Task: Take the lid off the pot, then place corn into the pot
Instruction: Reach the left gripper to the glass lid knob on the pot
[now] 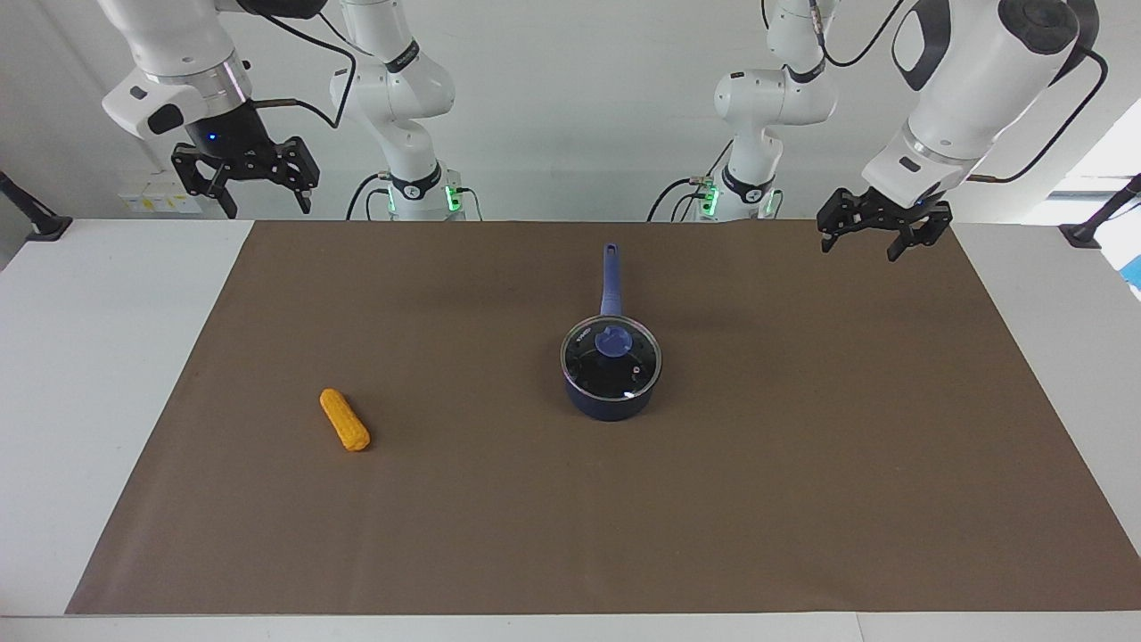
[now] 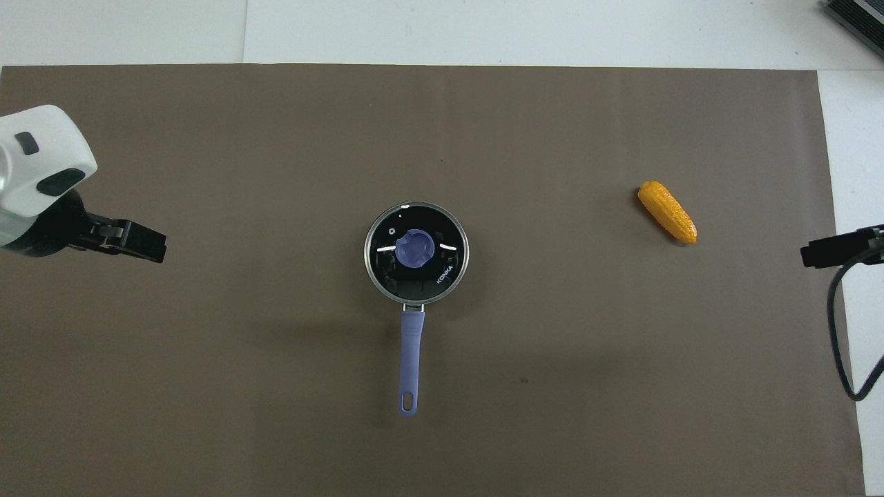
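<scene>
The dark blue pot stands mid-mat with its long handle pointing toward the robots. The clear glass lid with a blue knob lies closed on it; pot and lid also show in the overhead view. The orange-yellow corn lies on the mat toward the right arm's end, also seen in the overhead view. My right gripper hangs open and empty high over the mat's edge at its own end. My left gripper hangs open and empty over the mat's edge at its end.
A brown mat covers most of the white table. Black clamp mounts sit at the table's two ends near the robots. A cable hangs from the right arm.
</scene>
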`<state>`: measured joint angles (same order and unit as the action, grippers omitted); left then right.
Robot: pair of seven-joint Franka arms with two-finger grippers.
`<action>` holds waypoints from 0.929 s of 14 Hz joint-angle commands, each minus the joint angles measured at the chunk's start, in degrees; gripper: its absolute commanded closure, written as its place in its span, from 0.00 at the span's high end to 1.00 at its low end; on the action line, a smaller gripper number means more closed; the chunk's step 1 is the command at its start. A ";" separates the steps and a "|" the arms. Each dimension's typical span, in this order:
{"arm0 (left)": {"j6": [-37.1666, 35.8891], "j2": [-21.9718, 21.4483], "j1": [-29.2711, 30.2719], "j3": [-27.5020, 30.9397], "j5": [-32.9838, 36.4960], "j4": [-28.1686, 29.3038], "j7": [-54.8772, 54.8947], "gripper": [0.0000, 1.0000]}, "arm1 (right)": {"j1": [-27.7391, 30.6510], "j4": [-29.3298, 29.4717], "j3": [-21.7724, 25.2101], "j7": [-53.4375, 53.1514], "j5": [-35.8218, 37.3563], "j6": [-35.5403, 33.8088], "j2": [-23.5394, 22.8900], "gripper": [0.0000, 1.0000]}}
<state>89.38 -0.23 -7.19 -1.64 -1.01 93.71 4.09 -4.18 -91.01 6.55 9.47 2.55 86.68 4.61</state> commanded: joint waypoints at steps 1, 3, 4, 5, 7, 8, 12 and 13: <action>3.25 -0.30 -2.91 0.58 1.01 2.09 -2.93 1.00 | 0.22 -0.48 -0.04 1.07 -0.88 -0.02 0.75 1.00; 4.66 0.31 -4.75 0.58 1.01 2.09 -6.09 1.00 | 0.22 -0.48 -0.04 1.07 -0.88 -0.02 0.75 1.00; 5.36 1.10 -5.63 0.58 1.01 2.01 -7.76 1.00 | 0.22 -0.48 -0.04 1.07 -0.88 -0.10 0.83 1.00; 6.06 1.37 -6.77 0.58 1.01 2.00 -9.08 1.00 | 0.22 -0.48 -0.04 1.07 -0.97 -0.02 0.75 1.00; 6.60 1.99 -8.79 0.58 1.10 2.00 -11.20 1.00 | 0.22 -0.48 -0.04 1.07 -0.88 -0.10 0.75 1.00; 7.03 3.03 -9.93 0.67 1.10 2.00 -12.51 1.00 | 0.22 -0.48 -0.04 1.07 -0.88 -0.02 0.75 1.00; 9.41 5.15 -13.98 0.58 2.15 1.92 -18.66 1.00 | 0.22 -0.48 -0.04 1.07 -0.88 -0.02 0.75 1.00; 9.76 5.76 -15.12 0.58 2.15 1.83 -19.81 1.00 | 0.22 -0.48 -0.04 1.07 -0.88 -0.02 0.75 1.00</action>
<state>97.64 5.11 -19.86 -1.87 -0.27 95.01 -13.03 -4.18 -91.01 6.55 9.47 2.55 86.68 4.61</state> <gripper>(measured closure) 0.000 0.000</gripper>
